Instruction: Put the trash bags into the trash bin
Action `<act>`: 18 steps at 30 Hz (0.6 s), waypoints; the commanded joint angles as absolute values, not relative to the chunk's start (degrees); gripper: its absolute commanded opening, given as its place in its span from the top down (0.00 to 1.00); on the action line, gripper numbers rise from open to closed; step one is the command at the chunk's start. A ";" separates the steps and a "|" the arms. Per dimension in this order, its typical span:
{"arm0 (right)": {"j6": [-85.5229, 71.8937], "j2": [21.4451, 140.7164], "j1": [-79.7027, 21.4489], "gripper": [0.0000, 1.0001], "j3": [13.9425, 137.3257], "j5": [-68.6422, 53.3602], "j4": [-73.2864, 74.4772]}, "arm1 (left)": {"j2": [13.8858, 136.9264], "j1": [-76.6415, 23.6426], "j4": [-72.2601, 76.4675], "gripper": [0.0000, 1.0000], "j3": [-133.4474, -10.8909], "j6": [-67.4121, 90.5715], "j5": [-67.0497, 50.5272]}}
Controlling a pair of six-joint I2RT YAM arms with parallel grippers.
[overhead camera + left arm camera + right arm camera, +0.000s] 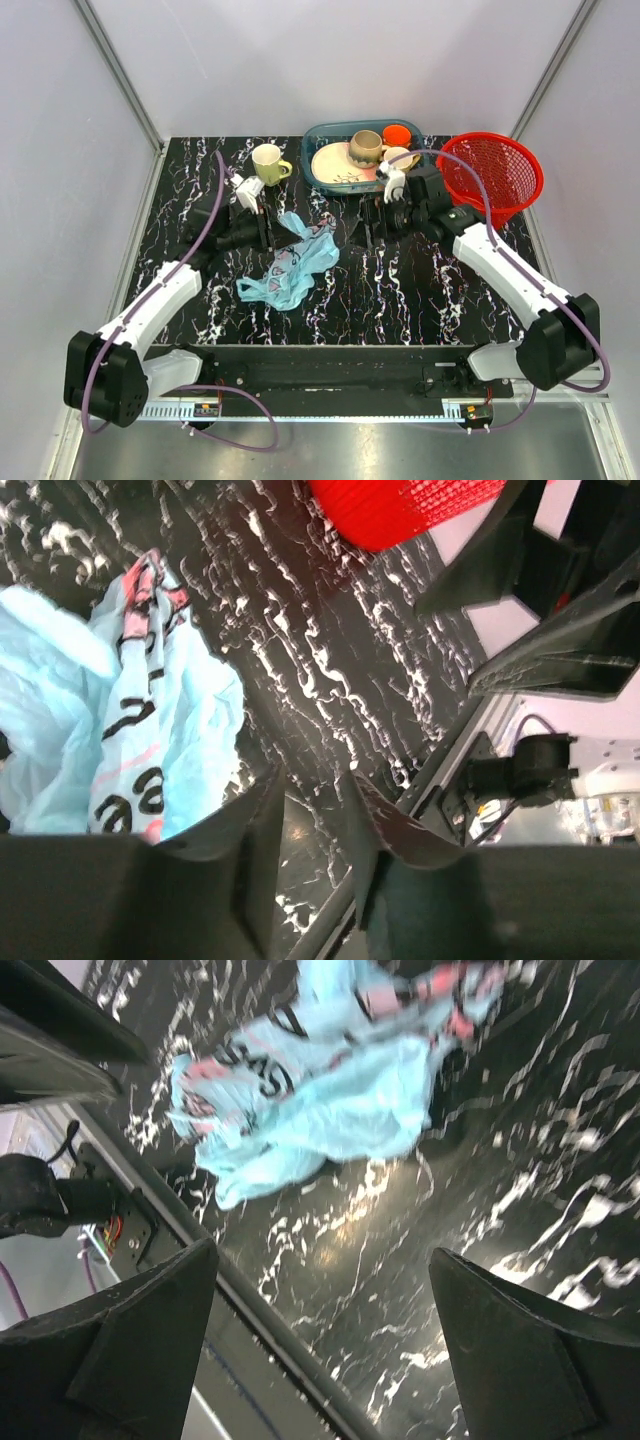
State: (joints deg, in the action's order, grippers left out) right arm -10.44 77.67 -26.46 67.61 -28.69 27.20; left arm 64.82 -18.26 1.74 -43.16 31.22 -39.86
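Note:
The light-blue trash bag (pixel 295 262) lies crumpled on the black marbled table, left of centre; nothing holds it. It also shows in the left wrist view (pixel 120 710) and the right wrist view (pixel 320 1090). My left gripper (pixel 265 238) hangs just left of the bag's top end. Its jaws (pixel 315 775) stand a narrow gap apart, with only table showing between them. My right gripper (pixel 372 228) hovers to the right of the bag, wide open and empty (pixel 322 1250). The red mesh trash bin (pixel 500 170) stands upright at the back right, its edge visible from the left wrist (pixel 400 505).
A teal dish tray (pixel 322 172) at the back centre holds a plate, a tan cup and an orange cup (pixel 397 133). A yellow-green mug (pixel 268 163) stands to the left of it. Grey walls close in the table on three sides.

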 commanded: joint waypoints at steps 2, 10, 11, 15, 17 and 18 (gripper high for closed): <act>-17.04 76.64 -26.89 0.05 63.02 -30.85 24.54 | 62.58 -17.93 -20.63 0.10 -49.31 10.92 -32.71; -23.99 91.30 -31.90 0.07 63.36 -30.15 14.42 | 67.84 -18.98 -27.16 0.07 -45.88 4.13 -29.61; -25.13 94.36 -32.60 0.07 64.07 -29.89 12.85 | 68.90 -19.07 -27.16 0.09 -45.62 4.04 -30.40; -27.07 101.85 -33.13 0.07 67.67 -29.27 11.69 | 70.49 -19.42 -27.86 0.23 -45.53 3.60 -28.21; -28.99 105.36 -33.40 0.07 68.11 -29.88 8.99 | 71.19 -19.42 -26.55 0.32 -45.09 3.69 -28.38; -29.70 106.42 -33.57 0.09 68.64 -30.06 8.18 | 71.63 -19.42 -26.11 0.35 -45.00 4.04 -28.48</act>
State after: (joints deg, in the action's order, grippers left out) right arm -25.34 103.13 -32.88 64.60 -29.61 14.81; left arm 70.85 -19.25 -27.79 -45.23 5.21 -29.71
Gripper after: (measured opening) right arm 0.932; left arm 0.707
